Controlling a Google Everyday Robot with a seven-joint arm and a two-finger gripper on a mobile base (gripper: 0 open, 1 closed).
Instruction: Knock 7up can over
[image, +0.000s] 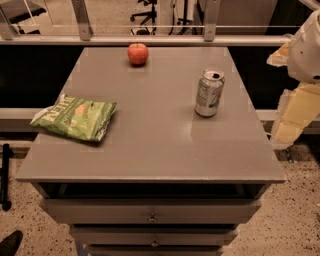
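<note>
The 7up can (209, 93) is a silver-white can with green and red marks and an open pull-tab top. It stands upright on the right half of the grey table top (150, 145). My gripper (294, 116) hangs off the table's right edge, to the right of the can and a little nearer the camera, apart from it. The white arm (307, 47) shows above it at the right border.
A green chip bag (75, 118) lies flat at the table's left edge. A red apple (138, 53) sits at the far middle. Drawers (152, 216) run below the front edge. A railing (150, 39) runs behind the table.
</note>
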